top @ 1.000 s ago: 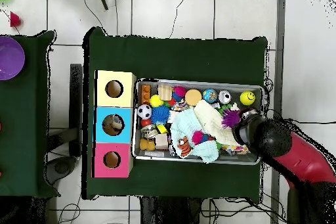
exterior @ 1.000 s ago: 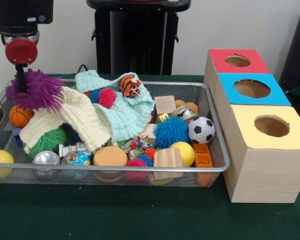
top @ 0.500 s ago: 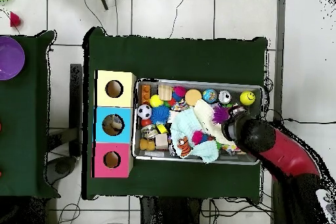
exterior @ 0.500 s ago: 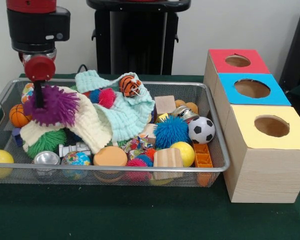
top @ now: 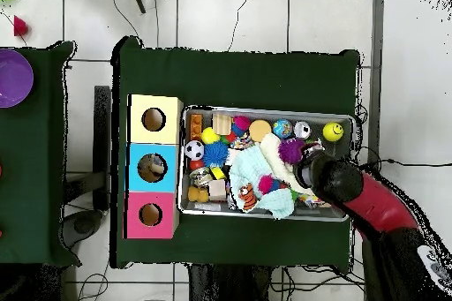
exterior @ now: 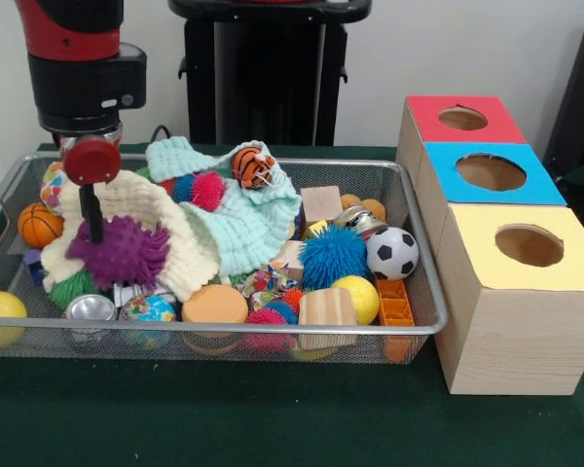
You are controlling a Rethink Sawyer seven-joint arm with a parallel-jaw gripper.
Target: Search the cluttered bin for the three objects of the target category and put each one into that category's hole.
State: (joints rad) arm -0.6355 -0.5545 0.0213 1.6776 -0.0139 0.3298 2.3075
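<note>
Carried along from the bin's end, the fuzzy purple spiky ball (exterior: 118, 252) now rests lower and further in, on the cream knitted cloth (exterior: 161, 226), with the red and black arm above it. The end effector (exterior: 95, 229) is clenched on the ball by a narrow black stem pressed into its bristles; the overhead view shows the same ball (top: 290, 150) beside the arm's head. It sits inside the wire mesh bin (exterior: 409, 326), well apart from the three wooden boxes with the red lid (exterior: 482, 128), blue lid (exterior: 543, 190) and yellow lid (exterior: 574, 272).

Risks, as I judge them: the grip is on soft bristles only, so the ball could slip out during the long carry across the bin. Resting this low, it could also snag the cream cloth or the pale green cloth (exterior: 248, 219) and drag them and the small tiger-striped ball (exterior: 253, 166) along. A wide fuzzy ball may also catch on a hole's rim.
</note>
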